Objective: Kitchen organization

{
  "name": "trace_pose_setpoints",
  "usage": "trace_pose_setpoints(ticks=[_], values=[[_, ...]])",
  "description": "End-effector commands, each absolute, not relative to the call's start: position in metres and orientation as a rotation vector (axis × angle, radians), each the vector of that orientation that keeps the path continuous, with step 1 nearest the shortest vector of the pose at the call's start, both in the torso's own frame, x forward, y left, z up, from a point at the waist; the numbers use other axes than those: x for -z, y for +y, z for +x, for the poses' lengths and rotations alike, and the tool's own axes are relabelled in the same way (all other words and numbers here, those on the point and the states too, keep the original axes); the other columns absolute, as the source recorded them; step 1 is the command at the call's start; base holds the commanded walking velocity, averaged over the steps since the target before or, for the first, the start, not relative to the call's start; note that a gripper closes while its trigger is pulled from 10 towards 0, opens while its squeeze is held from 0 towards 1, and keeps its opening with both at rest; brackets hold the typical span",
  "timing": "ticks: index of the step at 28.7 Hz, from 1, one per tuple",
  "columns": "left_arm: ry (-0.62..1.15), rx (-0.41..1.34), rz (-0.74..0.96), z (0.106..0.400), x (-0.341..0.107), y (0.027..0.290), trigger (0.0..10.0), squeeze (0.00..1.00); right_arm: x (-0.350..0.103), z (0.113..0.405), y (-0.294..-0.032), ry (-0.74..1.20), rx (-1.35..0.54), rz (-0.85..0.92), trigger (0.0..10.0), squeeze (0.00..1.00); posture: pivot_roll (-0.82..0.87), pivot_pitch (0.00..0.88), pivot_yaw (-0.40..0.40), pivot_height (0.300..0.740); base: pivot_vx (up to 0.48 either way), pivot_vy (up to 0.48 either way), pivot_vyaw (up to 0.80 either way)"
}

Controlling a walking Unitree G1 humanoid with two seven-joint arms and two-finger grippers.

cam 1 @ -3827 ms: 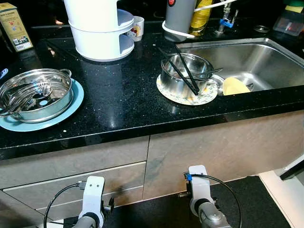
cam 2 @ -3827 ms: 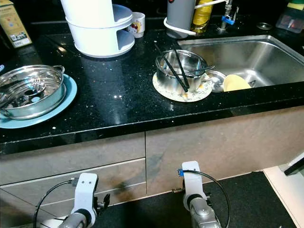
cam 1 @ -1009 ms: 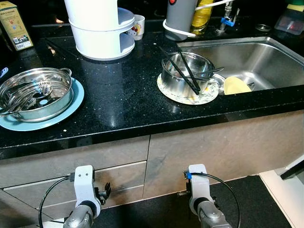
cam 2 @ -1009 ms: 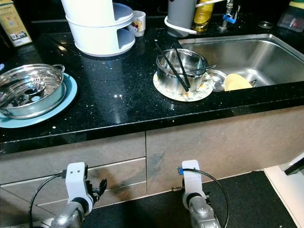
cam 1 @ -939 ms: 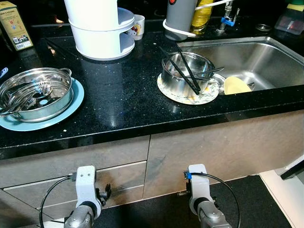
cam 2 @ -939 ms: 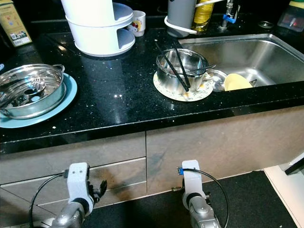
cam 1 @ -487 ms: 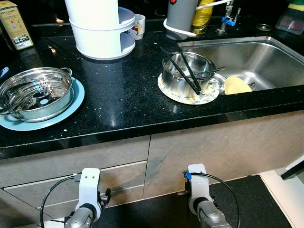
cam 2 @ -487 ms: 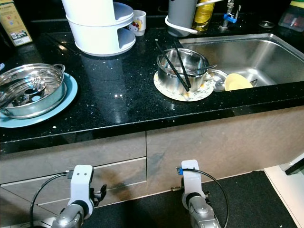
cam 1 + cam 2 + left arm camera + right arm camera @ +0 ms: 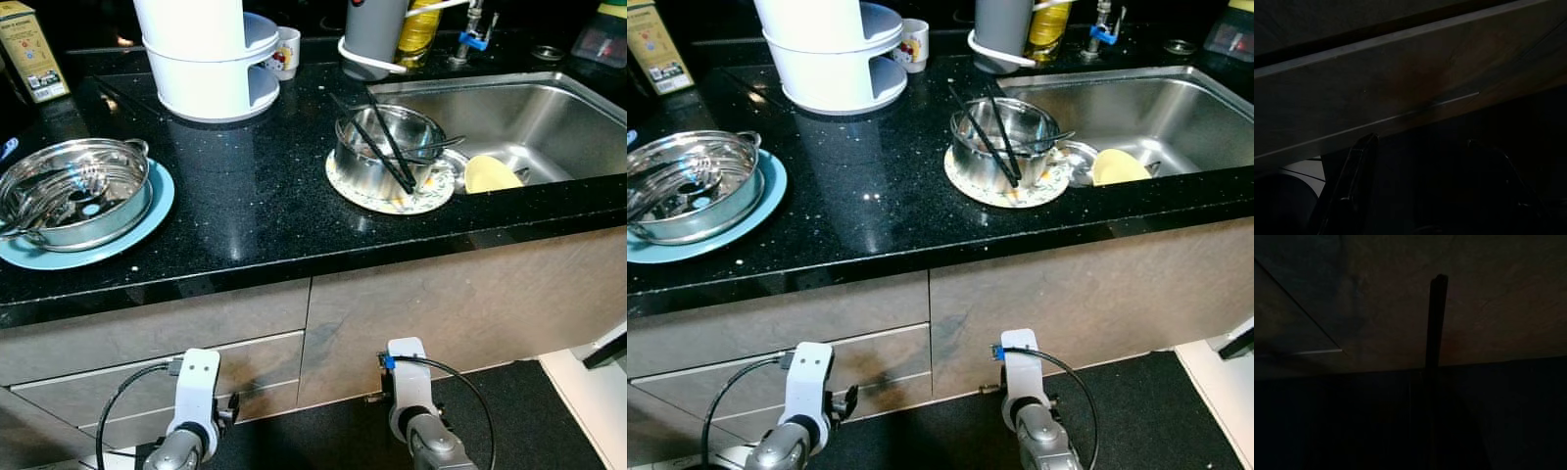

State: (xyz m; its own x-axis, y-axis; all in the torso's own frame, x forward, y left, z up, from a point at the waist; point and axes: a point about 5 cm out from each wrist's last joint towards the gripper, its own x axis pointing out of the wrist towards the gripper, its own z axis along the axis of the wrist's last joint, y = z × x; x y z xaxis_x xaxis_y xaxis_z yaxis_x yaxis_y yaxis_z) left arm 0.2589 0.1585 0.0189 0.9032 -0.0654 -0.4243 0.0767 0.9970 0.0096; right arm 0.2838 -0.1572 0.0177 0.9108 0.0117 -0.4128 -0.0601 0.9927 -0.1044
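black fingers of my left gripper point(image 9: 1420, 161) are hanging spread apart by the drawer fronts point(image 9: 147, 367); my right gripper point(image 9: 1434, 323) is hanging pressed together into one dark bar. up on the black counter point(image 9: 245, 196), a steel pot point(image 9: 382, 147) with black chopsticks point(image 9: 387, 147) is sitting on a patterned plate point(image 9: 431, 191) beside the sink point(image 9: 529, 117).

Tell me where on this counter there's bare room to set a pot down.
The widest free patch is the black counter between the steel pan on the blue plate and the steel bowl holding chopsticks, in front of the white steamer. The back edge by the sink is crowded with bottles.
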Motion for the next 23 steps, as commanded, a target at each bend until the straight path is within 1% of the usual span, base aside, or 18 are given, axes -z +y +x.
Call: trace_pose_setpoints(ticks=[1, 4, 9, 14, 16, 20, 23], values=[[0.483, 0.064, 0.05, 0.249, -0.0092, 0.1623, 10.0, 0.0, -0.0119, 0.2777, -0.1615, 0.441, -0.013, -0.094, 10.0, 0.0, -0.09, 0.241, -0.008, 0.74, 0.0, 0.0, 0.0], [0.502, 0.025, 0.02, 0.2433, -0.0063, 0.1698, 10.0, 0.0, -0.0096, 0.2753, -0.1588, 0.447, -0.04, -0.114, 10.0, 0.0, -0.09, 0.231, -0.009, 0.74, 0.0, 0.0, 0.0], [0.483, 0.087, 0.051, 0.2416, -0.0082, 0.1668, 10.0, 0.0, -0.0093, 0.2748, -0.159, 0.448, -0.04, -0.107, 10.0, 0.0, -0.09, 0.213, -0.015, 0.74, 0.0, 0.0, 0.0], [0.461, 0.073, 0.051, 0.2419, -0.0087, 0.1663, 10.0, 0.0, -0.0084, 0.274, -0.1579, 0.449, -0.044, -0.1, 10.0, 0.0, -0.09, 0.202, -0.017, 0.74, 0.0, 0.0, 0.0], [0.437, 0.049, 0.049, 0.2446, -0.0101, 0.1674, 10.0, 0.0, -0.0093, 0.275, -0.1564, 0.443, -0.051, -0.104, 10.0, 0.0, -0.09, 0.209, -0.017, 0.74, 0.0, 0.0, 0.0], [0.427, 0.031, 0.06, 0.2454, -0.0101, 0.1694, 10.0, 0.0, -0.0108, 0.2755, -0.1571, 0.43, -0.036, -0.073, 10.0, 0.0, -0.09, 0.218, -0.017, 0.74, 0.0, 0.0, 0.0], [0.437, 0.036, 0.077, 0.2436, -0.0088, 0.1699, 10.0, 0.0, -0.0119, 0.2755, -0.1567, 0.425, -0.042, -0.083, 10.0, 0.0, -0.09, 0.22, -0.011, 0.74, 0.0, 0.0, 0.0]])
